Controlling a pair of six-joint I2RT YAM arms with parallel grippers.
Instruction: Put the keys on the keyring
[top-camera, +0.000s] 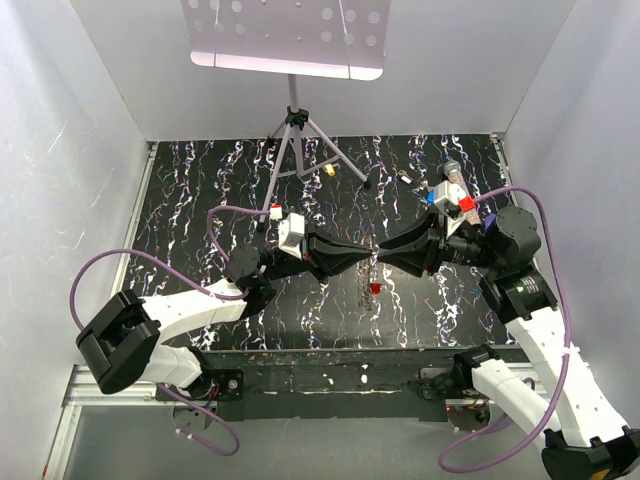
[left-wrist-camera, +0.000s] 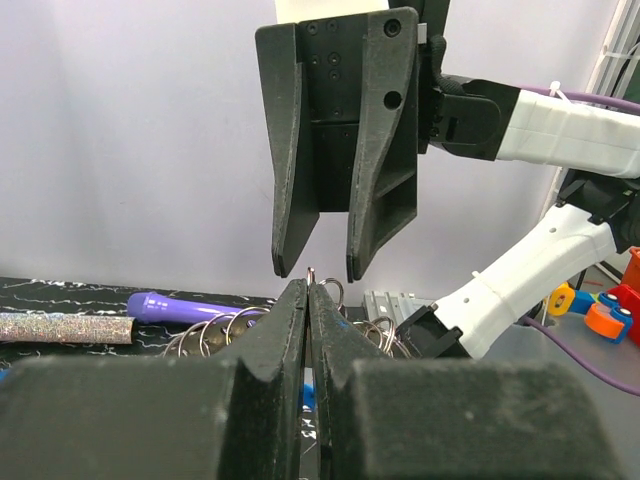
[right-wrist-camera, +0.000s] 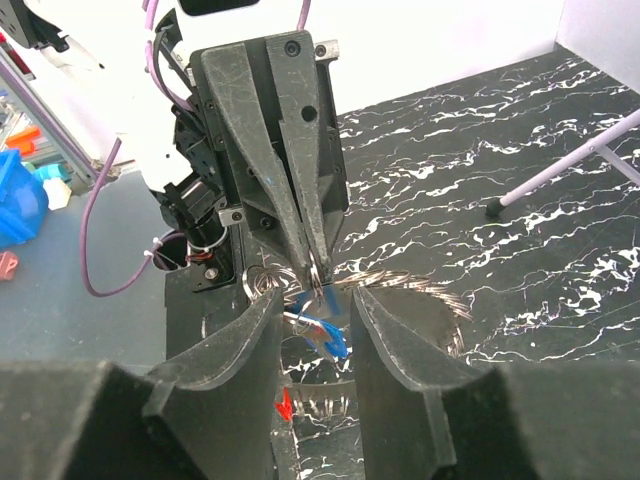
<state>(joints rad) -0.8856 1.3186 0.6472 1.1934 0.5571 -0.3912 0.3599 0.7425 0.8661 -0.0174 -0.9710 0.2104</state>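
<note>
The keyring (right-wrist-camera: 420, 287) is a loop of linked grey metal rings, also seen in the left wrist view (left-wrist-camera: 215, 328). My left gripper (left-wrist-camera: 308, 285) is shut on one ring at the loop's top and holds it above the table (top-camera: 200, 200). A blue key (right-wrist-camera: 328, 335) hangs just under that pinch. A red key (right-wrist-camera: 285, 404) sits by the loop's low part and shows in the top view (top-camera: 375, 288). My right gripper (right-wrist-camera: 316, 298) is open, tip to tip with the left gripper (top-camera: 368, 257), its fingers either side of the held ring and the blue key.
A purple pen (left-wrist-camera: 170, 303) and a glittery tube (left-wrist-camera: 60, 327) lie on the table behind the ring. A tripod stand (top-camera: 292, 130) rises at the back centre. A small gold item (top-camera: 329, 170) lies near its foot. White walls enclose the table.
</note>
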